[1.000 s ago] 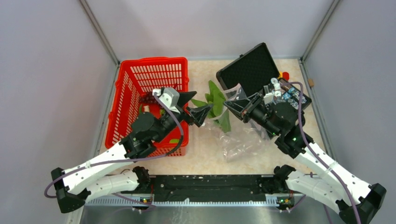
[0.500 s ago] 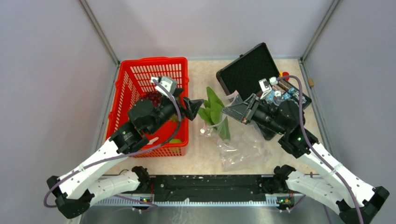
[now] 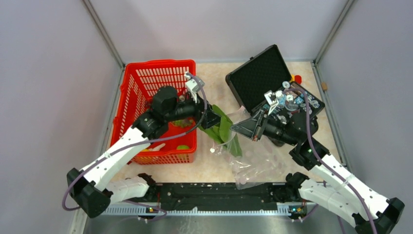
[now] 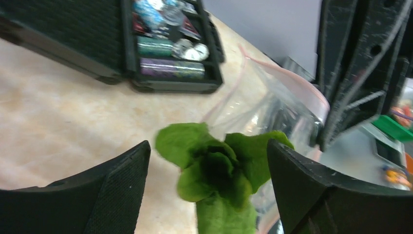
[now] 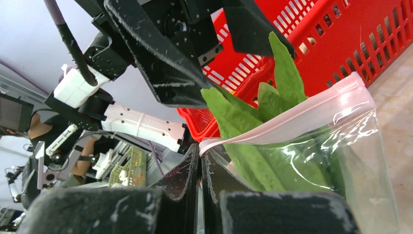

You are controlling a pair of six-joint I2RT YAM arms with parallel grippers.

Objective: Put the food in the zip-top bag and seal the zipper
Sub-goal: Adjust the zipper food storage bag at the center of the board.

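1. The left gripper (image 4: 208, 151) hangs just off the red basket's (image 3: 160, 63) right wall, jaws spread wide and gripping nothing.
2. The long green leaves (image 4: 214, 170) stand between its fingers, clear of both.
3. The right gripper (image 5: 200, 151), farther from the basket, pinches the pink zipper (image 5: 292, 114), holding up the zip-top bag's (image 3: 258, 158) mouth.
4. The leaves sit partly inside the bag, tips poking out toward the basket.

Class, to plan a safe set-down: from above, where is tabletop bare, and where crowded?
Bare table shows at the far edge between the red basket and the black case, and near the front between the basket's corner and the zip-top bag. The middle is crowded: leaves, bag mouth, left gripper and right gripper meet there.
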